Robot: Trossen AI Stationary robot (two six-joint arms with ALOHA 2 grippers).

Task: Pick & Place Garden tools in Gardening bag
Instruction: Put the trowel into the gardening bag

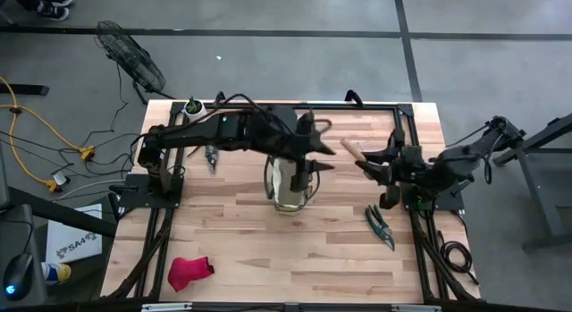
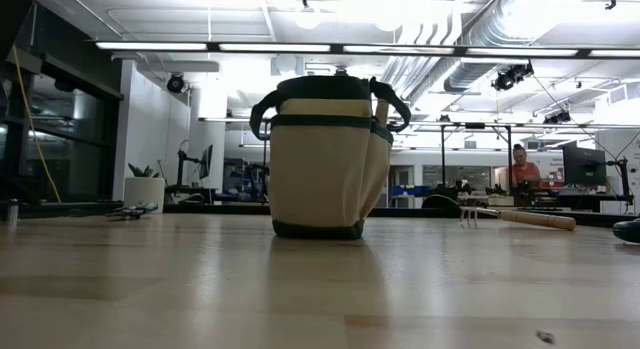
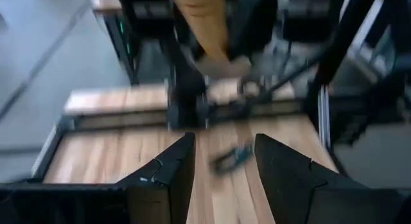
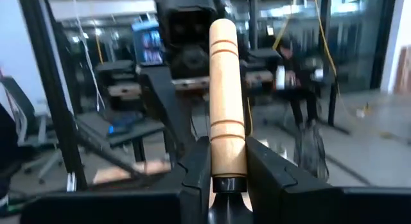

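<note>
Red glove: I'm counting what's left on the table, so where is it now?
In the high view the red glove lies alone on the table's near left area, well away from the gardening bag at the centre.

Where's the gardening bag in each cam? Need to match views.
High view: gardening bag at table centre, partly under the left arm.
Low view: centre, upright.
Left wrist view: not in it.
Right wrist view: not in it.
Shared landmark: the wooden handle gripped in the right hand, seen in the high view just right of the bag.
</note>
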